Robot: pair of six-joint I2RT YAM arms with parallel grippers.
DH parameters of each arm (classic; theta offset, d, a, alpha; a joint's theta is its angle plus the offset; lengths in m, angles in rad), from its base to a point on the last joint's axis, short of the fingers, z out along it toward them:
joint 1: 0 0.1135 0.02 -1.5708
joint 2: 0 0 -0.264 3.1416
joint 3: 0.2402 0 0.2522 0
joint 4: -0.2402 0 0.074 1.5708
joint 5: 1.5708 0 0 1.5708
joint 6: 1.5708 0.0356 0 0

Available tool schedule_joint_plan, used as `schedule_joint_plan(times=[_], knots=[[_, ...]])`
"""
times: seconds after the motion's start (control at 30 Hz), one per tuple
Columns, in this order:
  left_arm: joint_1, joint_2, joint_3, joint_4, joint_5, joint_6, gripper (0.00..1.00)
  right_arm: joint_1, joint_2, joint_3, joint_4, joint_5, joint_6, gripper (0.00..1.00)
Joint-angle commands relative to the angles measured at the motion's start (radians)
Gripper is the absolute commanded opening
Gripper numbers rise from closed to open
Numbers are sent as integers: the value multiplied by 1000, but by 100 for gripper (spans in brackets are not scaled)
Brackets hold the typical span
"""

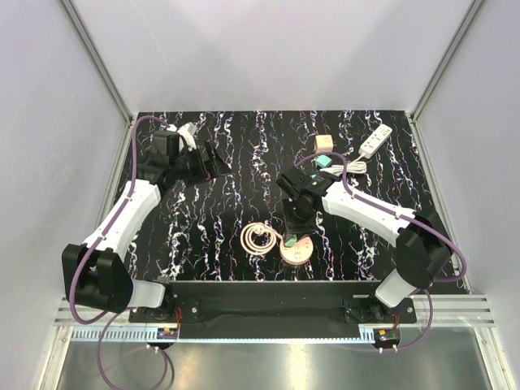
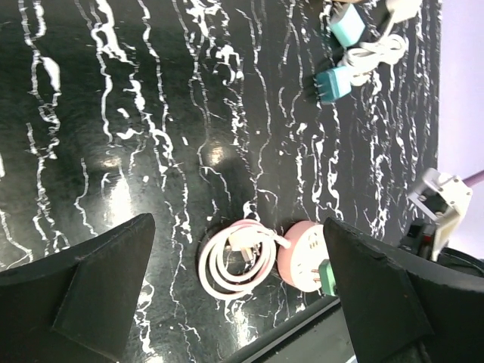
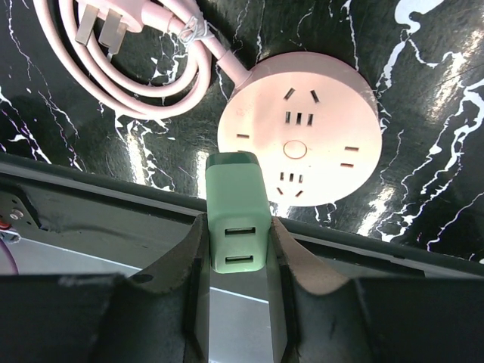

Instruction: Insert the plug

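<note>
The right end effector (image 3: 237, 223) pinches the green plug (image 3: 237, 193) between its two fingers, one pressed against each long side. In the right wrist view the plug's long axis runs in line with the fingers. Its face with two USB ports is turned back toward the camera, and its far end points down at the pink round socket (image 3: 299, 140). The plug sits over the socket's rim on the side toward the coiled cable. Its prongs are hidden, so I cannot tell whether they have entered any slot. The socket lies flat on the black marbled counter (image 1: 203, 219), slots up, with its pink cable (image 3: 128, 68) coiled just beside it. The left end effector (image 2: 238, 221) hangs spread wide and holds nothing, well apart at the far left of the counter. Two teal plugs (image 2: 333, 83) and a white power strip (image 1: 376, 140) lie toward the far right.
</note>
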Motion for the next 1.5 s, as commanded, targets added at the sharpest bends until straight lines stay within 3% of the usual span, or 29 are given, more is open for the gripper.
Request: schedule_joint_plan(times=[0.0,0.6,1.47], knots=[[6,-20,1,71,57,-4,99,19,9,-3,20,17,24,0],[12,-34,-12,90,86,-1,99,31,112,15,24,75,-21,0],[21,-26,-15,97,108,-13,99,40,85,0,-30,176,-10,0]])
